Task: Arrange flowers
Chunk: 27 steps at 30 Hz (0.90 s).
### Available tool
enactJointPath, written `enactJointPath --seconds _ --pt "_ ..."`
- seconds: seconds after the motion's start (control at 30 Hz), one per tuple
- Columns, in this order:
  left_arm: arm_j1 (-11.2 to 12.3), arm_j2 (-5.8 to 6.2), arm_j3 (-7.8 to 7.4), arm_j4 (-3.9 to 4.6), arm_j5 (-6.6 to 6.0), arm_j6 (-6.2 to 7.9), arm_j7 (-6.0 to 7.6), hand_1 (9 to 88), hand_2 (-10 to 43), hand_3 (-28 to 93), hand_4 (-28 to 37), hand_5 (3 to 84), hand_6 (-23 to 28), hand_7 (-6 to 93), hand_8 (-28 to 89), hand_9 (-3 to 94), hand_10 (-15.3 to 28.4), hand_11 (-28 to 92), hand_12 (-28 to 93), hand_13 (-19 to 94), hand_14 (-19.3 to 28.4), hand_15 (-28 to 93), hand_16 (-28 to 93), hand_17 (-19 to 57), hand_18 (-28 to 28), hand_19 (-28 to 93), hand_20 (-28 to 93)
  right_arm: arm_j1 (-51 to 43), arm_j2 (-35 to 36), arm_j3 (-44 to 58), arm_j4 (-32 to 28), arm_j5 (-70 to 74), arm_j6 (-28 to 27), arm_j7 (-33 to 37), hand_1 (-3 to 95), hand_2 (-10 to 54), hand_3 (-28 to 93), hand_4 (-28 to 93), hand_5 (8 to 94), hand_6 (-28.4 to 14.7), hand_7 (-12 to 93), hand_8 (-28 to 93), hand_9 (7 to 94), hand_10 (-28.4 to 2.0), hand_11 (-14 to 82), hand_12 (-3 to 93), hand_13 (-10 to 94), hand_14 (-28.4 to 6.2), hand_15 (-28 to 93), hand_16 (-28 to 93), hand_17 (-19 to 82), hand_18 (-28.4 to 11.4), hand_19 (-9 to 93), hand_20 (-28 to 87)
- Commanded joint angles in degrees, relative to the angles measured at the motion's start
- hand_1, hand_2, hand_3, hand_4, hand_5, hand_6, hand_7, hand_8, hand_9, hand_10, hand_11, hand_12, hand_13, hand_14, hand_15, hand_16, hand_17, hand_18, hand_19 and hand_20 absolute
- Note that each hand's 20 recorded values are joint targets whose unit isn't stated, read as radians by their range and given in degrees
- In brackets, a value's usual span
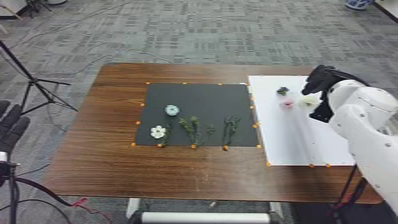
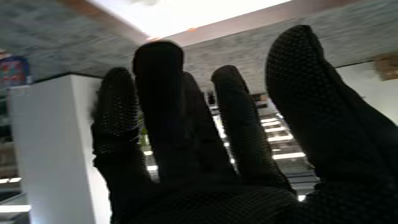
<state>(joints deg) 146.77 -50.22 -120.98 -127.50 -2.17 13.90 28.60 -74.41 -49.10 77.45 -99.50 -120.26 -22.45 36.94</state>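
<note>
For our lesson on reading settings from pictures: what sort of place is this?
Probably an office-like room or lab set up for robot trials: a carpet-tiled floor, a tripod stand, and a robot hand over flowers.

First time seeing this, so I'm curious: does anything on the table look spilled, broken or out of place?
Nothing stands out. The blue flower and white flower lie on the black sheet, the pink flower on the white sheet, both sheets flat on the table; I see no spill or damage.

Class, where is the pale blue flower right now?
In the head view, the pale blue flower lies on the left part of the black sheet, just beyond the white flower.
</note>
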Motion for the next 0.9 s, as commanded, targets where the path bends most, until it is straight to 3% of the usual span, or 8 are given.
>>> enactJointPath --seconds 0.03,0.47,0.7,0.9 --pt "-0.5 -0.63 0.03 -0.12 0.73 -0.39 -0.04 22.4 18.8 65 -28.3 34.9 7.4 5.7 -6 29.5 12.3 9 11 19 12.2 17 -2 -4.5 8.8 16 9 -3.0 3.1 0.6 0.8 -6.3 -1.2 4.7 45.6 -9.5 76 -28 47.9 -7.3 10 -11 46.2 -17.3 8.8 11.0 60 -13.0 64 18 26 -25.6 76 31" --pt "-0.7 -0.23 -0.34 0.07 1.54 -0.44 -0.64 22.3 18.9 65 -28.3 34.9 7.4 5.8 -6 29.5 12.4 9 11 19 12.2 17 -2 -4.5 8.7 16 9 -6.7 4.5 2.1 2.6 -4.5 -5.7 5.8 45.9 -9.5 73 -28 47.4 -8.0 9 -10 45.4 -17.5 8.2 11.2 57 -13.9 60 17 25 -26.1 76 30" --pt "-0.9 0.29 0.2 0.19 1.49 -0.28 -0.13 22.2 18.9 65 -28.3 34.9 7.4 5.8 -6 29.5 12.4 9 11 19 12.1 17 -2 -4.5 8.7 16 9 -7.2 4.6 -0.8 5.4 -9.3 -0.7 1.8 49.7 -9.5 71 -28 47.3 -7.4 9 -10 45.7 -16.3 8.4 11.3 59 -12.4 63 18 25 -25.4 75 30" --pt "-1.3 -0.09 0.54 0.08 1.6 0.22 -0.41 22.1 18.9 65 -28.3 34.8 7.4 5.8 -6 29.5 12.3 9 11 19 12.1 17 -2 -4.6 8.7 16 9 -6.9 4.3 -1.9 6.1 -9.5 -2.7 0.4 53.8 -9.5 64 -28 48.7 -5.7 10 -11 48.6 -14.3 9.2 11.1 61 -11.4 64 18 26 -24.8 75 30"
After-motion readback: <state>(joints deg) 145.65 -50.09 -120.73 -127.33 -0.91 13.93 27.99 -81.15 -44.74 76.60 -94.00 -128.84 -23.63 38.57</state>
